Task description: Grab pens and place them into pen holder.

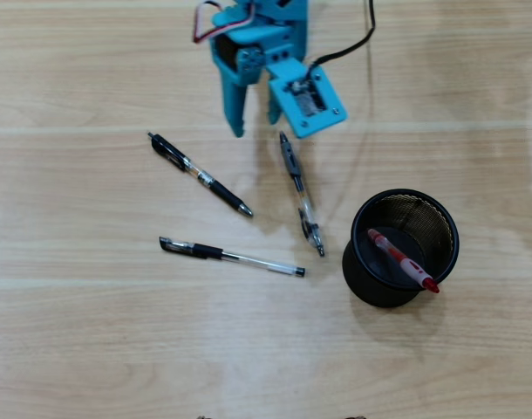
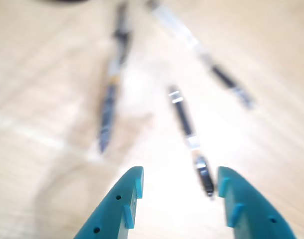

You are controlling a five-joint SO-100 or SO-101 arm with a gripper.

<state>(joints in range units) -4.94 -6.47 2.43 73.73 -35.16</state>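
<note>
Three black pens with clear barrels lie on the wooden table: one [image 1: 201,175] slanted at the left, one [image 1: 231,255] nearly level below it, one [image 1: 301,192] almost vertical next to the pen holder [image 1: 364,272]. This black mesh cup stands upright at the right with a red pen [image 1: 401,260] leaning inside. My teal gripper [image 1: 256,127] hovers open above the pens' upper ends, holding nothing. In the wrist view the gripper [image 2: 179,181] frames blurred pens: one [image 2: 189,134] ends close to the right fingertip, another [image 2: 109,99] lies left, the last [image 2: 202,55] farther off.
A black cable [image 1: 353,44] runs from the arm toward the top edge. The light wooden tabletop [image 1: 92,332] stretches bare to the left and below the pens.
</note>
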